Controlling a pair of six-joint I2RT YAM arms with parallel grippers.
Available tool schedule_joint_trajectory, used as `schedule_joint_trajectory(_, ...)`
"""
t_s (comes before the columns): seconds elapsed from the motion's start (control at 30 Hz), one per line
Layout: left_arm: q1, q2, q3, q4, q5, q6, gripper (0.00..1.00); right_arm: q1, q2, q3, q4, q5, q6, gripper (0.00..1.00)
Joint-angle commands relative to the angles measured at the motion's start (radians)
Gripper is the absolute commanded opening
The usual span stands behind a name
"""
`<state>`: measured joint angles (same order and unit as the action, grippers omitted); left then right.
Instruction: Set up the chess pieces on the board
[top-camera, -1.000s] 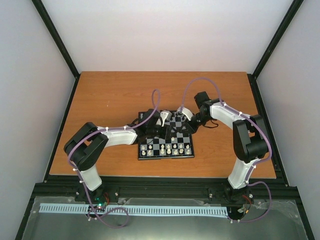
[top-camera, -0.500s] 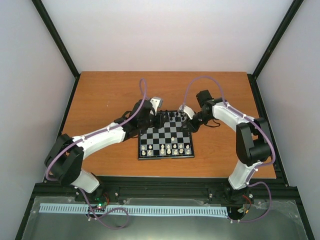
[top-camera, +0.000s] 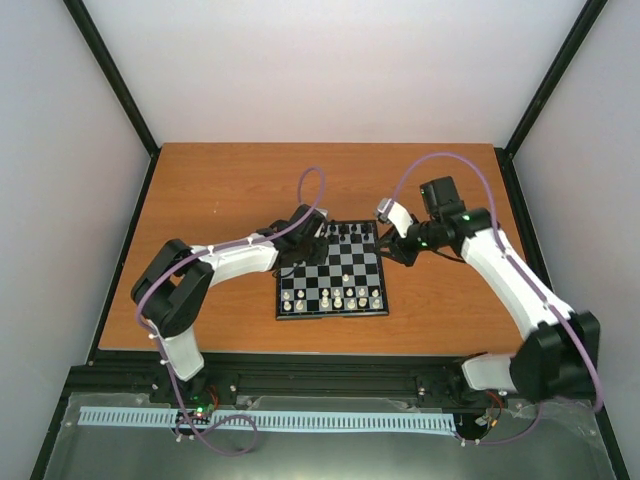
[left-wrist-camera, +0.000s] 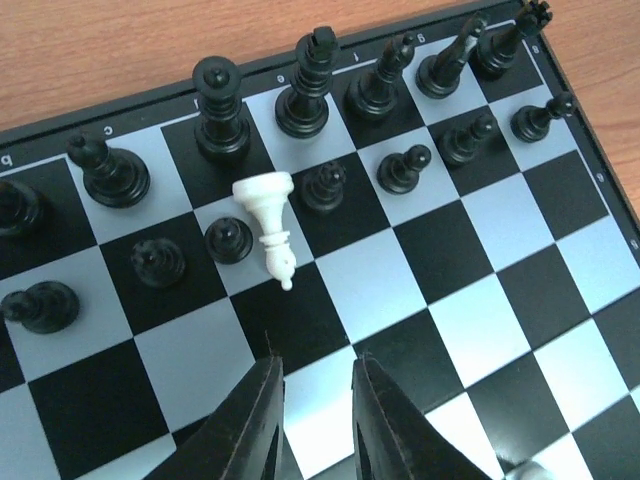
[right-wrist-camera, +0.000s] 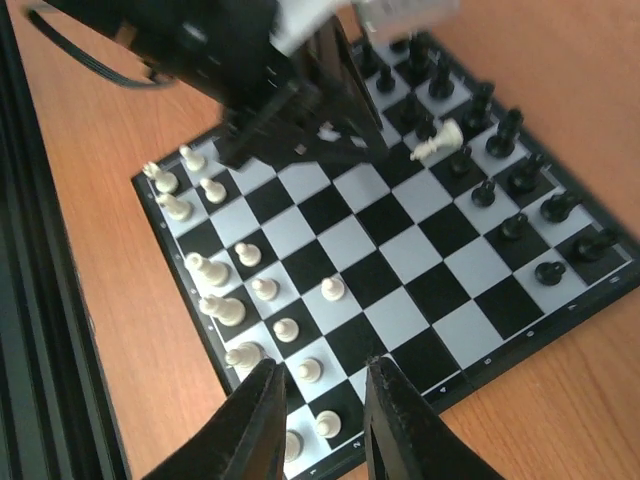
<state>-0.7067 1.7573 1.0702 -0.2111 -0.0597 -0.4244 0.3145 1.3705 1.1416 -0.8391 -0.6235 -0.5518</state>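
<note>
1. On the wooden table (top-camera: 220, 200), dead centre, sits the little checkered board (top-camera: 320, 268), and both arms are crowding its far end.
2. Left gripper (left-wrist-camera: 315, 370) is over the board's far-left part. Its two dark fingers (left-wrist-camera: 258, 420) stand a narrow gap apart, and there's nothing between them, just bare squares underneath.
3. Look just ahead of those fingertips: a cream-white chessman (left-wrist-camera: 270, 225) is lying flat on its side. Its base points toward the far rank and its thin tip points back at the gripper, not touching it.
4. That toppled piece lies right in the row of black pawns (left-wrist-camera: 228, 240), with one pawn just beside it on either side.
5. Behind them the taller black chessmen (left-wrist-camera: 305, 85) stand upright along the far edge.
6. Over on the other side, the right gripper (right-wrist-camera: 322, 375) hangs just beside the board's right edge, toward the far corner. Its jaws are parted too, and it's carrying nothing.
7. From its wrist camera you can see the cream-white pieces (right-wrist-camera: 205, 270) lined up upright along the near two rows.
8. One cream-white pawn (right-wrist-camera: 331, 288) stands alone, a bit forward of that line, toward mid-board.
</note>
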Motion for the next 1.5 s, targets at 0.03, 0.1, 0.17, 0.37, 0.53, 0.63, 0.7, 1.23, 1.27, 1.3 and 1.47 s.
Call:
schedule_joint_trajectory(0.03,0.006,0.059,0.088,-0.009,-0.048,-0.014,0.22,-0.005,-0.186,-0.087,-0.013,-0.012,0.082,0.25)
schedule_joint_trajectory(0.1,0.006,0.083,0.108,-0.019,-0.060,-0.018,0.22,-0.005,-0.239,-0.143,0.020,-0.027,0.102,0.26)
schedule_joint_trajectory(0.17,0.006,0.098,0.122,-0.028,-0.072,-0.020,0.22,-0.005,-0.270,-0.183,0.050,-0.022,0.102,0.26)
schedule_joint_trajectory(0.37,0.006,0.125,0.150,-0.049,-0.105,-0.021,0.22,-0.005,-0.265,-0.206,0.059,-0.006,0.089,0.26)
schedule_joint_trajectory(0.53,0.006,0.156,0.175,-0.055,-0.108,-0.014,0.21,-0.005,-0.264,-0.210,0.057,-0.009,0.082,0.27)
schedule_joint_trajectory(0.63,0.006,0.179,0.199,-0.069,-0.111,-0.013,0.20,-0.005,-0.267,-0.212,0.057,-0.006,0.079,0.27)
schedule_joint_trajectory(0.7,0.006,0.192,0.213,-0.080,-0.113,-0.015,0.19,-0.005,-0.269,-0.213,0.057,-0.003,0.078,0.27)
schedule_joint_trajectory(1.23,0.006,0.236,0.246,-0.098,-0.111,-0.022,0.18,-0.005,-0.264,-0.215,0.049,-0.007,0.068,0.28)
schedule_joint_trajectory(1.27,0.006,0.237,0.249,-0.100,-0.110,-0.022,0.18,-0.005,-0.264,-0.216,0.050,-0.006,0.068,0.28)
schedule_joint_trajectory(1.3,0.006,0.240,0.254,-0.102,-0.113,-0.022,0.18,-0.005,-0.263,-0.217,0.049,-0.006,0.068,0.28)
schedule_joint_trajectory(1.47,0.006,0.256,0.268,-0.112,-0.115,-0.021,0.18,-0.006,-0.262,-0.217,0.048,-0.005,0.066,0.28)
